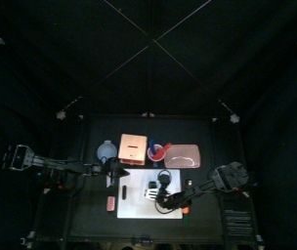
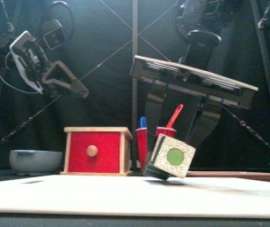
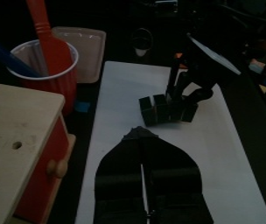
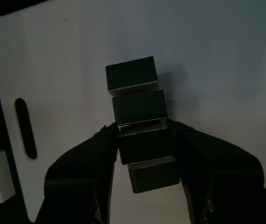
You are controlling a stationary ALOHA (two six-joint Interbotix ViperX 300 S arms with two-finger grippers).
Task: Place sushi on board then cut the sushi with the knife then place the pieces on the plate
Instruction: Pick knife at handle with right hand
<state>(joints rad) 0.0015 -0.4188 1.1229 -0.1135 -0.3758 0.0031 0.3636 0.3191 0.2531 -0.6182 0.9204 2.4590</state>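
A dark green sushi roll point(image 2: 170, 158) of several blocks hangs tilted just over the white cutting board point(image 2: 102, 197), its lower end at or near the surface. My right gripper point(image 4: 142, 131) is shut on the sushi roll point(image 4: 136, 79), one jaw on each long side. My left gripper point(image 3: 136, 133) is shut and empty, raised over the board's left side and pointing toward the roll point(image 3: 161, 109). Behind the board stands the red cup point(image 3: 42, 74) with a blue knife point(image 2: 144, 129) and a red knife point(image 2: 173, 115). The pink plate point(image 1: 184, 153) lies at the back right.
A pale wooden box with a red drawer front point(image 2: 99, 151) stands behind the board's left part. A blue-grey bowl point(image 2: 36, 160) sits to the left of the box. The board's grip hole point(image 4: 24, 127) lies along one short edge.
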